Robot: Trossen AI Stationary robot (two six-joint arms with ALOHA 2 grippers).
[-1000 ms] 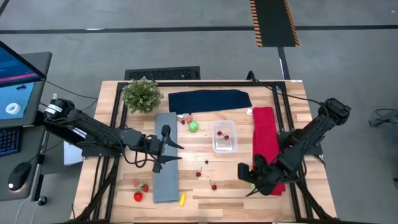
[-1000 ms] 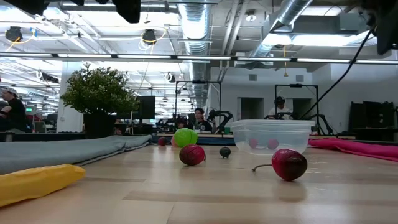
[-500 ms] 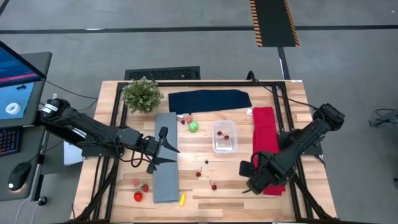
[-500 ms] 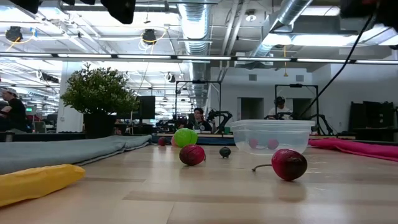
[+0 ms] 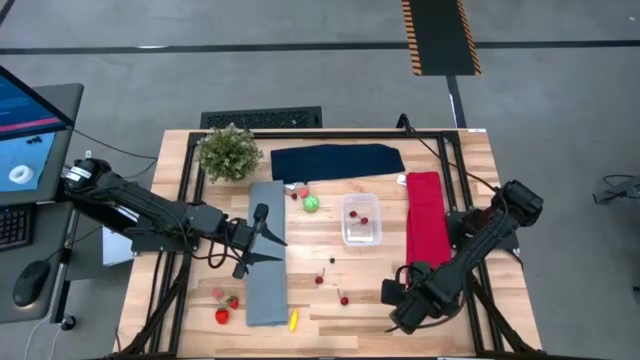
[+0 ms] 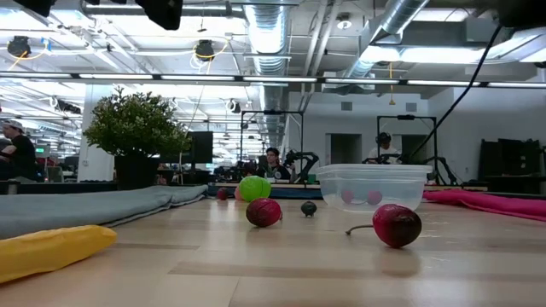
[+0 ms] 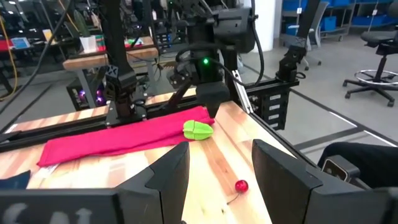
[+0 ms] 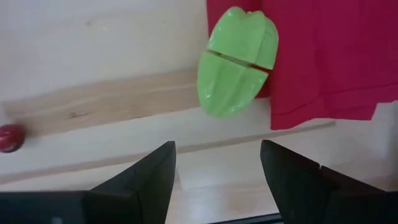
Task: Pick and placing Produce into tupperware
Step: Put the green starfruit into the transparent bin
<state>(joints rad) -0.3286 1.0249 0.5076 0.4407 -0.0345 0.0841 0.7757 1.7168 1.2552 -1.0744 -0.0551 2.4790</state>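
Observation:
The tupperware [image 5: 361, 220] stands mid-table, a clear tub with small red pieces in it. Produce lies scattered on the wood. There is a green ball [image 5: 311, 203], cherries [image 5: 343, 299], strawberries [image 5: 222, 316] and a yellow piece [image 5: 293, 321]. A lime-green piece [image 8: 238, 62] lies against the edge of the red cloth [image 8: 323, 56]. My right gripper [image 8: 217, 180] hangs open above that piece, pointing down, at the table's near right [image 5: 402, 297]. My left gripper [image 5: 262, 240] stands open and level over the grey cloth [image 5: 265, 285], with nothing between its fingers [image 7: 168, 180].
A potted plant [image 5: 229, 152] and a navy cloth [image 5: 337, 160] lie along the far edge. The red cloth [image 5: 425, 230] runs down the right side, next to the tub. Bare wood lies between the tub and the near edge, with cherries and a small dark berry on it.
My right gripper has moved toward the table's near edge and tipped over until it points straight down above the lime-green piece. Its fingers have stayed open. No produce has moved.

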